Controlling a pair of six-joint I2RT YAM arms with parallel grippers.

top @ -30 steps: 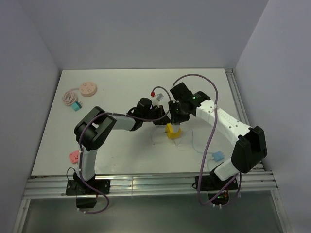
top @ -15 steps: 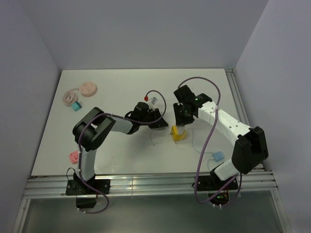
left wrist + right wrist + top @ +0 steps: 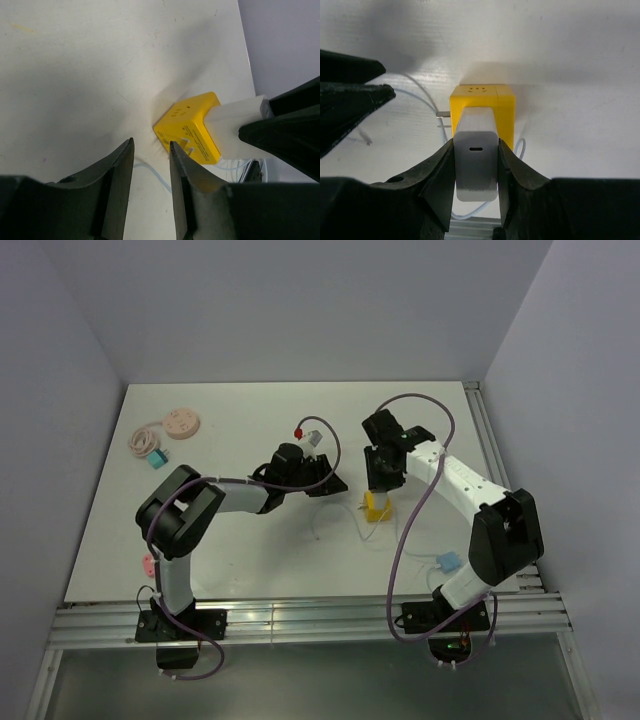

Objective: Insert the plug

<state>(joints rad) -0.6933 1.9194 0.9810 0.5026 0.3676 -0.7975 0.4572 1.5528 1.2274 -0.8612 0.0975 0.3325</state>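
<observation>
White table [image 3: 230, 540] is under everything. Right pincer [image 3: 476, 155] is clamped on a white charger [image 3: 237, 125], gripped on both sides. Left pincer [image 3: 151, 147] is set low over the table just beside the cube, jaws at a narrow gap, nothing held. Yellow socket cube [image 3: 187, 130] is hanging from the charger just over the table, mid-right, under the right pincer. The charger is butted against one cube face; full seating cannot be told. Two metal prongs [image 3: 443, 119] are seen on the cube's side. A thin white cable [image 3: 422, 97] is lying beside it.
</observation>
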